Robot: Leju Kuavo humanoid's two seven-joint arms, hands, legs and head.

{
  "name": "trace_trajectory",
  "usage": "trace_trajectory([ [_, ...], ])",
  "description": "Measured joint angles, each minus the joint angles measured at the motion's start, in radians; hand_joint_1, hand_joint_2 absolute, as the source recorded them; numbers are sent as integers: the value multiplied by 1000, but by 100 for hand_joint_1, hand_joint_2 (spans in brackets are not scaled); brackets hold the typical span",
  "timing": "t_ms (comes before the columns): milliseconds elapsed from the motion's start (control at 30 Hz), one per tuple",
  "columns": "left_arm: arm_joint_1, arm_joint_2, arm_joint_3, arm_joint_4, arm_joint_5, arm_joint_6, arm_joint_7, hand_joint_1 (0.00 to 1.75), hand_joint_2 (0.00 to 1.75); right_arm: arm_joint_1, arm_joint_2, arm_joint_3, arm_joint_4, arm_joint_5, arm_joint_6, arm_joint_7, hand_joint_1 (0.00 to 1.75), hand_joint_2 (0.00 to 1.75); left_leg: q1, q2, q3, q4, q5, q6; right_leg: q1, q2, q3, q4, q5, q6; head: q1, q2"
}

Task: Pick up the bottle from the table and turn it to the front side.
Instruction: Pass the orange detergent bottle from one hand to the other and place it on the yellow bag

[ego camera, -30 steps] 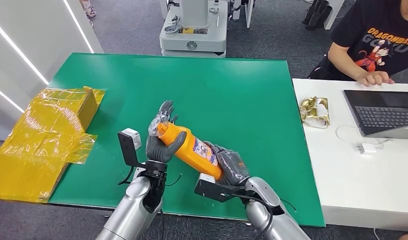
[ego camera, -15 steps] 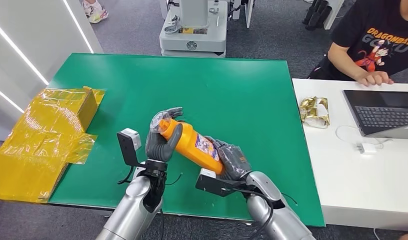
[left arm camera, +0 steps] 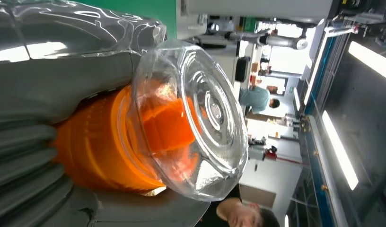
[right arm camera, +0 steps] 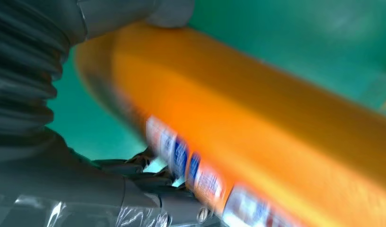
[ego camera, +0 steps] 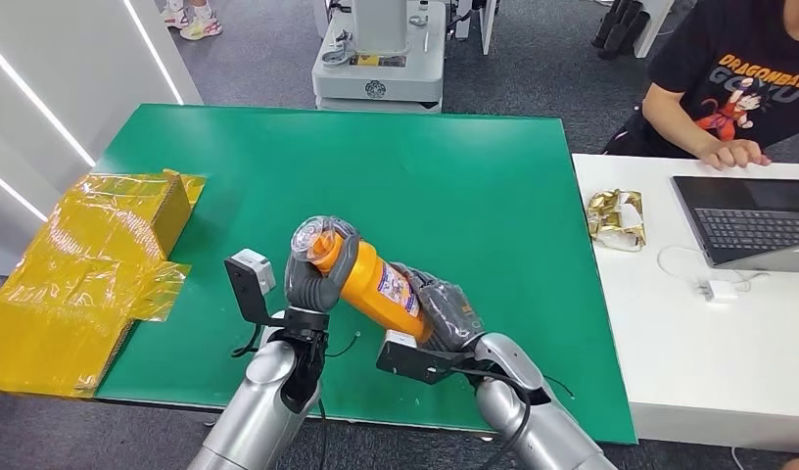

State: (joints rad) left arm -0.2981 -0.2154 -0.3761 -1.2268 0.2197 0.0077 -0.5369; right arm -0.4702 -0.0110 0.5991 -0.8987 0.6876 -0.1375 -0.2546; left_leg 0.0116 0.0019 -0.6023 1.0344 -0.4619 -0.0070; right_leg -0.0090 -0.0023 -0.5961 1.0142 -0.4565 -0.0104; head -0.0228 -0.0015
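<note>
Change: a second ago the left hand (ego camera: 317, 269) had its fingers standing open behind the cap; now they wrap round the neck, below the clear cap (left arm camera: 200, 118).
Meaning: the left hand now grips the neck while the right hand lets go, so I'd judge the turning toward its front can go on with the label (ego camera: 396, 291) already partly facing up.
Bottle: lifted off the green surface (ego camera: 454, 186), tilted, cap end higher and to the robot's left.
Left hand: upright forearm, fingers curled closed around the neck.
Right hand (ego camera: 445, 311): is at the base, fingers letting go of it.
</note>
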Motion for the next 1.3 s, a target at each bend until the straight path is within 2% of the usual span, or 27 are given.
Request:
trace_trajectory([
  [67, 1, 1, 0, -15, -21, 10, -2, 175, 175, 5, 8, 4, -7, -39, -30, -6, 0, 175, 0, 0, 0, 0, 0, 0, 0, 0, 0, 0, 0, 0, 0, 0],
  [233, 5, 7, 0, -33, -37, 22, -2, 175, 175, 24, 11, -3, -49, -95, -90, -33, 0, 175, 0, 0, 0, 0, 0, 0, 0, 0, 0, 0, 0, 0, 0, 0],
  [367, 17, 15, 6, -53, -47, 45, -8, 175, 175, 69, 16, -30, -130, -190, -188, -100, 0, 175, 0, 0, 0, 0, 0, 0, 0, 0, 0, 0, 0, 0, 0, 0],
  [500, 22, 25, 14, -71, -51, 58, -15, 175, 175, 110, 20, -47, -215, -243, -226, -134, 0, 175, 0, 0, 0, 0, 0, 0, 0, 0, 0, 0, 0, 0, 0, 0],
  [633, 30, 33, 28, -97, -63, 93, -29, 175, 175, 156, 26, -63, -304, -371, -285, -229, 0, 175, 0, 0, 0, 0, 0, 0, 0, 0, 0, 0, 0, 0, 0, 0],
  [767, 36, 62, 45, -146, -107, 152, -32, 175, 175, 212, 29, -62, -439, -511, -350, -318, 0, 175, 0, 0, -1, 0, 0, 0, 0, 0, 0, 0, 0, 0, 0, 0],
  [933, 44, 102, 56, -178, -173, 205, -28, 175, 175, 243, 29, -47, -542, -547, -368, -332, 0, 175, 0, 0, -1, -1, 0, 0, 0, 0, -1, 0, -1, 0, 0, 0],
  [1133, 53, 155, 61, -187, -403, 355, -13, 175, 175, 262, 30, -31, -587, -563, -367, -348, 0, 175, 0, 0, 0, -1, 0, 0, 0, 0, 0, 0, 0, 0, 0, 0],
  [1300, 45, 221, 65, -187, -735, 486, 82, 175, 175, 272, 30, -26, -616, -575, -382, -358, 0, 175, 0, 1, 0, -1, 0, 0, 0, 1, -1, 0, 0, -1, 0, 0],
])
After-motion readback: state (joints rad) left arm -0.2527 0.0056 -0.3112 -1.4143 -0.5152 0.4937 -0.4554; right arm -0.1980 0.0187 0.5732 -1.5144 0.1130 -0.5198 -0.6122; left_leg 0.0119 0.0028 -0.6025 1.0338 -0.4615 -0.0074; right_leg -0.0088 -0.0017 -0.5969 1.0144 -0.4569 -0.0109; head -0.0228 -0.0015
